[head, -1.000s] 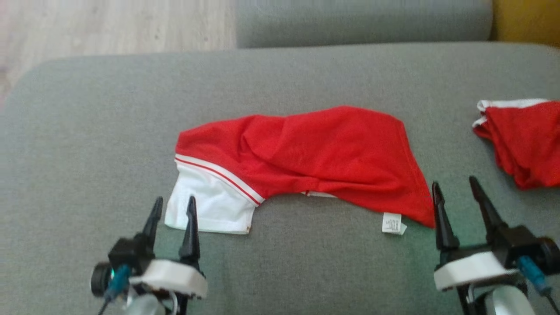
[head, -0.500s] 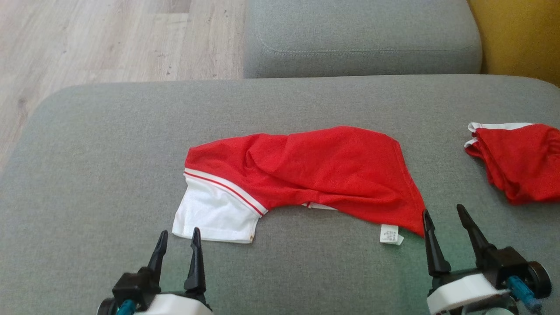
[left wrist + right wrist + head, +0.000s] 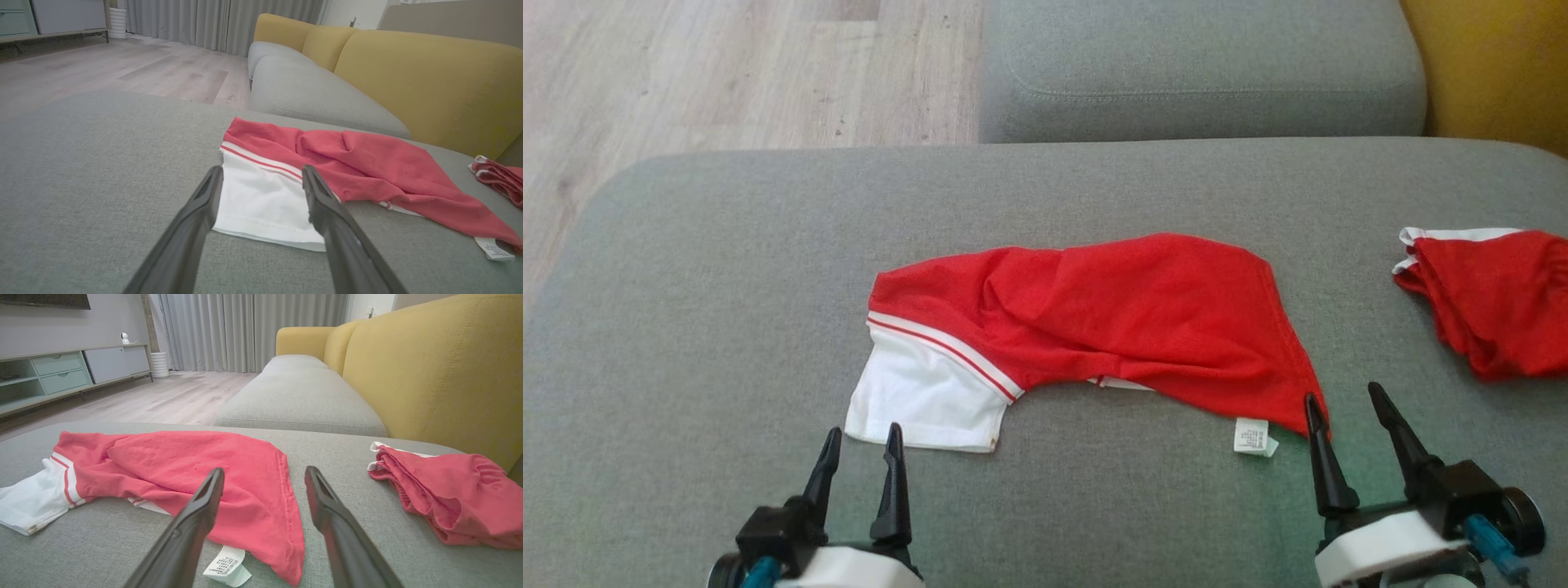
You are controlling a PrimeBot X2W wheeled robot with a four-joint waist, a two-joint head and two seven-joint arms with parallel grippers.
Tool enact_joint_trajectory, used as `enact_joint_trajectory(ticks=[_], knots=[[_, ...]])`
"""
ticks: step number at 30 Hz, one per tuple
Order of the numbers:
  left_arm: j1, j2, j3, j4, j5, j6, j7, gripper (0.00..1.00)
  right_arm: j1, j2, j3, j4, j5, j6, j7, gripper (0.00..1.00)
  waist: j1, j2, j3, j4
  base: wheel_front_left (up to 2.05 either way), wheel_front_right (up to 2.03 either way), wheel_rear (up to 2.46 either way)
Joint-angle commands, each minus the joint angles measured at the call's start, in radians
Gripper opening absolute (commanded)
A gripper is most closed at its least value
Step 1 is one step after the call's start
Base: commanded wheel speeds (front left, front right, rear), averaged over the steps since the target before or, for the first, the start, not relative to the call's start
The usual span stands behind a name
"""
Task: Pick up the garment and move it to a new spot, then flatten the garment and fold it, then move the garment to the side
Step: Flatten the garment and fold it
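- Garment [image 3: 1094, 318]: red top, lying folded in half, slightly wrinkled, around the middle of the grey cushion [image 3: 727, 269], long axis running left to right.
- White sleeve [image 3: 923, 400] with a red stripe sits at the garment's left end, spread toward the cushion's near edge.
- Red hem tapers to a corner at the right end, also toward the near edge. The care label [image 3: 1252, 436] sticks out just beside that corner, flat on the cushion.
- Left gripper [image 3: 863, 429]: jaws wide, nothing between them, tips at the near hem of the sleeve. Can't tell whether they touch the fabric.
- Right gripper [image 3: 1343, 392]: jaws wide, holding nothing. The left fingertip sits right at the red hem corner, the other over bare cushion.
- Second red garment [image 3: 1494, 302], white-trimmed and bunched up, lies at the cushion's right edge, well apart from the first.
- Beyond the far edge: another grey seat cushion [image 3: 1201, 73], a yellow backrest [image 3: 1494, 65] and wood floor [image 3: 727, 73].
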Motion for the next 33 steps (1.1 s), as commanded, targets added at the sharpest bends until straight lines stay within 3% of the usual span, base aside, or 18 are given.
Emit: enact_joint_trajectory(ticks=[1, 18, 25, 26, 27, 28, 30, 33], knots=[[-0.034, 0.014, 0.039, -0.025, -0.001, 0.006, 0.001, 1.0, -0.044, -0.005, 0.022, -0.03, 0.001, -0.001, -0.017, 1.0, 0.0, 0.0, 0.007, -0.003, 0.0, 0.0, 0.0], [-0.214, 0.031, 0.087, 0.174, -0.041, 0.073, 0.181, 1.0, -0.123, -0.005, 0.0, -0.044, -0.012, -0.001, 0.003, 1.0, 0.0, 0.0, 0.177, -0.08, 0.0, 0.0, 0.0], [-0.231, 0.018, 0.066, 0.207, -0.049, 0.064, 0.219, 1.0, -0.136, -0.005, -0.022, -0.019, -0.024, -0.001, 0.03, 1.0, 0.0, 0.0, 0.215, -0.086, 0.0, 0.0, 0.0], [-0.232, 0.016, 0.062, 0.208, -0.05, 0.06, 0.221, 0.9, -0.136, -0.005, -0.023, -0.011, -0.025, -0.001, 0.041, 1.0, 0.0, 0.0, 0.217, -0.085, 0.0, 0.0, 0.0], [-0.232, 0.014, 0.055, 0.207, -0.051, 0.054, 0.226, 0.57, -0.136, -0.005, -0.024, -0.001, -0.027, -0.001, 0.054, 1.0, 0.0, 0.0, 0.219, -0.083, 0.0, 0.0, 0.0], [-0.232, 0.012, 0.05, 0.204, -0.051, 0.05, 0.229, 0.32, -0.136, -0.005, -0.025, 0.009, -0.028, -0.001, 0.068, 1.0, 0.0, 0.0, 0.221, -0.08, 0.0, 0.0, 0.0], [-0.233, 0.011, 0.044, 0.196, -0.049, 0.045, 0.224, 0.02, -0.138, -0.005, -0.028, 0.023, -0.027, -0.001, 0.086, 1.0, 0.0, 0.0, 0.223, -0.074, 0.0, 0.0, 0.0], [-0.233, 0.009, 0.042, 0.172, -0.043, 0.044, 0.201, 0.0, -0.142, -0.005, -0.033, 0.046, -0.025, -0.001, 0.106, 1.0, 0.0, 0.0, 0.224, -0.063, 0.0, 0.0, 0.0]])
